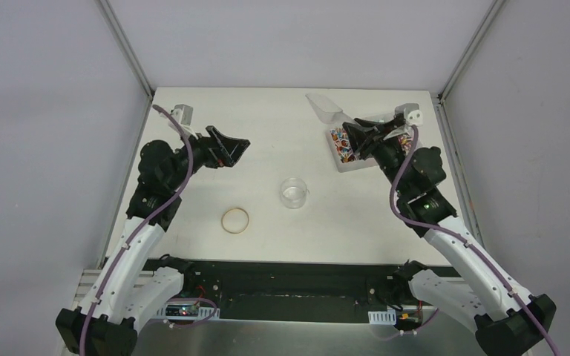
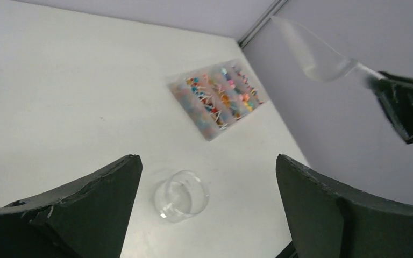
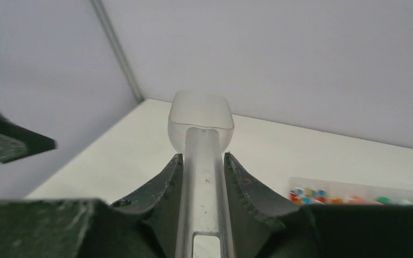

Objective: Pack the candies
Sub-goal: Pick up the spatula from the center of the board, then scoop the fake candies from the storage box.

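Nearby, candies (image 2: 220,100), cup (image 1: 294,192), rubber band (image 1: 235,220), left tool (image 1: 237,153) released, right tool (image 3: 203,157) grasping scoop (image 3: 200,121)

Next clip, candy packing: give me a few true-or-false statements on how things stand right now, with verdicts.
1. The right gripper is shut on the scoop handle. True.
2. The scoop is full of candies. False: it looks empty, and the candies lie in the tray.
3. The left gripper holds the cup. False: its jaws are wide open with nothing between them, and the cup stands on the table.
4. The tray sits on the right arm's side of the table. True.
5. The rubber band lies inside the cup. False: it lies flat on the table, apart from the cup, on its left.
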Available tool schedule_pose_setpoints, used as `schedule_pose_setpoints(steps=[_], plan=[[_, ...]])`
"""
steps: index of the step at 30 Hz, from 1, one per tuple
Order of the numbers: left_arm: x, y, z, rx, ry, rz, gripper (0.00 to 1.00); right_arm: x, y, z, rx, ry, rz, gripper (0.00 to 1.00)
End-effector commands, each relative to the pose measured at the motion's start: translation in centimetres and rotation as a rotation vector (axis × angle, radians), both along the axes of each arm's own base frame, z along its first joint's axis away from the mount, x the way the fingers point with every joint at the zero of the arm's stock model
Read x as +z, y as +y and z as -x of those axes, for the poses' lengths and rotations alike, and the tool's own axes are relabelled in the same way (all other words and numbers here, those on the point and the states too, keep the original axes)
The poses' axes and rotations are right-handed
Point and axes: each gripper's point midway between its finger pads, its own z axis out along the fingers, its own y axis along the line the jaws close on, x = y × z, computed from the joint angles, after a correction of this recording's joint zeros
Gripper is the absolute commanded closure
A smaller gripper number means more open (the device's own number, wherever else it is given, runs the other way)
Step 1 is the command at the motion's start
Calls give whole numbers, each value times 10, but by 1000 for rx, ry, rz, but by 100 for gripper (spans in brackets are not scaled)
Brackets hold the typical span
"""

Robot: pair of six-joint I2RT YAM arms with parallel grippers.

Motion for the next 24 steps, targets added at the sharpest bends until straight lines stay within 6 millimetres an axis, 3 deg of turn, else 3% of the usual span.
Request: schedule_pose_setpoints(steps=[1, 5, 9, 16, 24], plan=[[-24, 13, -6, 2, 20, -272, 1, -20, -49, -27, -281, 46, 301, 100], [-48, 32, -15, 108, 62, -334, 1, -48, -73, -46, -386, 196, 483, 100], [-69, 37, -15, 125, 89, -368, 1, -61, -96, -62, -441, 323, 573, 100], [-68, 31, -12, 91, 84, -352, 1, -87, -126, -80, -463, 531, 644, 100], [-69, 46, -15, 175, 96, -379, 1, -108, -126, -92, -394, 649, 687, 100]])
